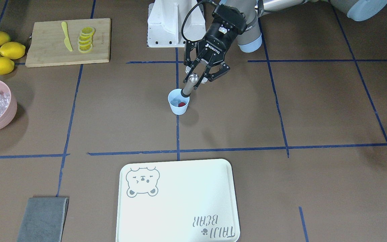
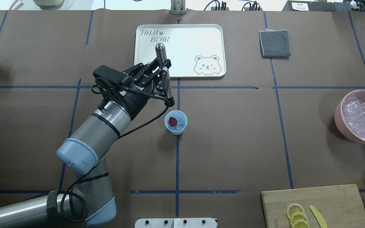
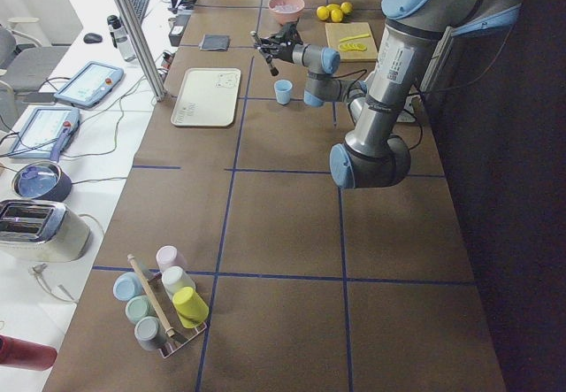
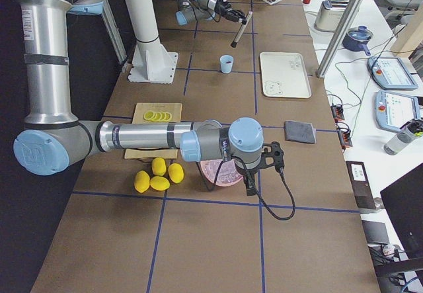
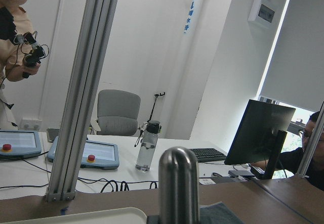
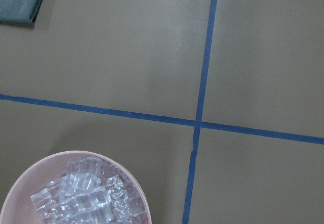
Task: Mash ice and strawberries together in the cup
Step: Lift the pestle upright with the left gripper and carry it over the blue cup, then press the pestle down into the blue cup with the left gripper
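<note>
Nearest the robot, on its right, lies one cutting board (image 2: 328,202) with one yellow knife (image 1: 66,40) and a row of about five overlapping lemon slices (image 1: 86,42). The overhead view cuts the row to three. Beside the board sit four whole lemons (image 1: 0,65) in the front-facing view, while overhead only two show, both cropped at the edge.

Farther out, at the middle of the table (image 2: 233,152), stands the one cup (image 2: 176,132), upright on a blue tape line. Inside are one strawberry (image 2: 172,121) and some ice (image 2: 178,127), a few cubes whose number is hard to make out. The left gripper (image 2: 164,76) is clenched around one metal masher (image 2: 160,52), which is tilted with its dark tip downward. From the front the tip seems to touch the cup's rim, but the side views show it hanging above the cup, apart from it. The left wrist view catches only the masher's rounded top.

At the same depth on the right stands one pink bowl (image 2: 340,123) heaped with ice cubes (image 6: 81,198), too many to count. The right gripper (image 4: 254,177) hovers above it and is seen only in the right side view, and its fingers are released.

Farthest off lie one pale tray (image 2: 185,41) with a bear drawing and one folded grey cloth (image 2: 274,43).
</note>
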Motion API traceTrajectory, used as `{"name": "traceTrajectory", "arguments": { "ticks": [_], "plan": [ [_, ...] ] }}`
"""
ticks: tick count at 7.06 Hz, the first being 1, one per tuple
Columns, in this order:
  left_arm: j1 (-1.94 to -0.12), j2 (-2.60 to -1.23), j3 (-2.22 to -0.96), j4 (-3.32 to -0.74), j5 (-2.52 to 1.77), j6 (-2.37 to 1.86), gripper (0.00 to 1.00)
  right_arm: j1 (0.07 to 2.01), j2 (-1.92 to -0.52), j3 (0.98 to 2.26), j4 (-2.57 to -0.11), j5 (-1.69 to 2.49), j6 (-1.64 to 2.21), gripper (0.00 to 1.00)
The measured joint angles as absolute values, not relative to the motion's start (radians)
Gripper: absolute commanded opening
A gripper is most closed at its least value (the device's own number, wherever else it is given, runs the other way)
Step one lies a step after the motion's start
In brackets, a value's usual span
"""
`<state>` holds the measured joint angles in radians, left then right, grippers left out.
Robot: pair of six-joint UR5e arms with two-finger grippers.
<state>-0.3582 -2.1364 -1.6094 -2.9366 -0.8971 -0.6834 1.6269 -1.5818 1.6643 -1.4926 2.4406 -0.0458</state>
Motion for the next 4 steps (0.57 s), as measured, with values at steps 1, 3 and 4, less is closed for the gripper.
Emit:
{"name": "traceTrajectory", "arguments": {
  "ticks": [1, 3, 4],
  "plan": [
    [-0.352, -2.147, -1.566, -2.997, -0.895, -0.676, 0.00, 1.626, -1.582, 1.665, -1.493, 2.441, -0.045, 1.00],
    [-0.333, -2.153, -1.521, -3.065, -0.876, -0.660, 0.00, 1.626, -1.582, 1.666, -1.493, 2.441, -0.045, 1.00],
    [-0.320, -2.154, -1.513, -3.073, -0.865, -0.653, 0.00, 1.626, -1.582, 1.666, -1.493, 2.441, -0.044, 1.00]
  ]
}}
